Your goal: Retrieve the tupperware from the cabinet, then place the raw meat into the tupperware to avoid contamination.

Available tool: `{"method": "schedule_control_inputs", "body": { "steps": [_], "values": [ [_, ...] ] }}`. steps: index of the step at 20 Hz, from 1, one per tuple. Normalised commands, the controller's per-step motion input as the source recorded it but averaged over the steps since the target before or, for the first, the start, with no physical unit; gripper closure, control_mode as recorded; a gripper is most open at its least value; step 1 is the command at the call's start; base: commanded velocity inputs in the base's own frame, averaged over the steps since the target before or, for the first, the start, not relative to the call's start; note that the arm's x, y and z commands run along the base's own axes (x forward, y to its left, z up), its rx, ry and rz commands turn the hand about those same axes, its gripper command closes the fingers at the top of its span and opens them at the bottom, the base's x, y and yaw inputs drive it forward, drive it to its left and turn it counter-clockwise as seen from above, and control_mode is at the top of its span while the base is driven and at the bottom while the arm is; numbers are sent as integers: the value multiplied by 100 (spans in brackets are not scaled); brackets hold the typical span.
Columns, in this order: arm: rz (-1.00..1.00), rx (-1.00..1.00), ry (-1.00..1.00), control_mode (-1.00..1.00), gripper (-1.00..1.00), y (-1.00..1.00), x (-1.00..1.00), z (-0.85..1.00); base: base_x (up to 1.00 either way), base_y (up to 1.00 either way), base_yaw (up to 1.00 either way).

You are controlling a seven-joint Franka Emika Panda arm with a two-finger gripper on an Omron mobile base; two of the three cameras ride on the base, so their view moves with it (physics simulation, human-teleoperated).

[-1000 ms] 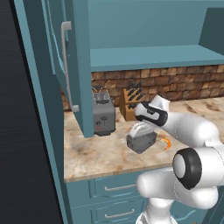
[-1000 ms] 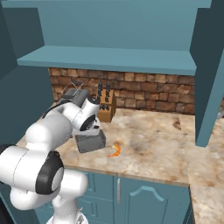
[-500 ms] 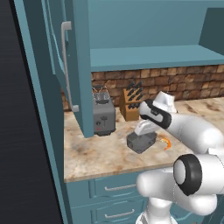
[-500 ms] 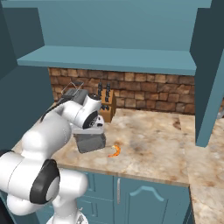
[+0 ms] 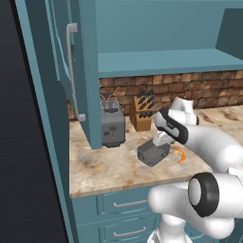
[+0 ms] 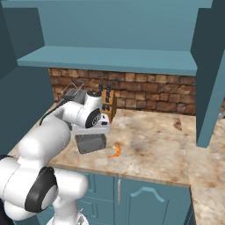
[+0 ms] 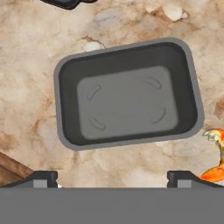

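Mottled beige stone counter [image 6: 154, 149] runs under a brick backsplash [image 6: 145, 92], with a teal cabinet [image 5: 76, 71] above, its door swung open at the left. On the counter, near its front edge, sits the tub [image 7: 127, 94]: grey, rounded-rectangular, wide-rimmed, open side up, nothing in it. Just right of it lies the orange meat [image 6: 115, 151], cut off by the hand view's edge. Behind stand a toaster [image 5: 112, 126] and knife block [image 5: 141, 114]. The gripper [image 7: 111, 177] hangs over the tub, fingers spread wide, holding nothing.

Even, flat rendered light, soft faint shadows, no glare, sharp focus, coarse pixelation on edges
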Motion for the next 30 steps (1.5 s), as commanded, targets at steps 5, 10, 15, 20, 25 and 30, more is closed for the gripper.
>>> {"method": "schedule_control_inputs", "body": {
  "steps": [5,10,15,20,25,30],
  "values": [
    [-2,-11,0,-100,-100,-45,-1,-1,0,0,0],
    [-1,-7,0,-100,-100,-56,0,-9,0,0,0],
    [-2,-4,0,-100,-100,-52,0,-14,0,0,0],
    [-1,-1,0,-100,-100,-42,0,-22,0,0,0],
    [0,0,-2,-100,-100,-8,9,-17,0,0,0],
    [-1,1,-4,-100,-100,0,10,-13,0,0,0]
  ]
}}
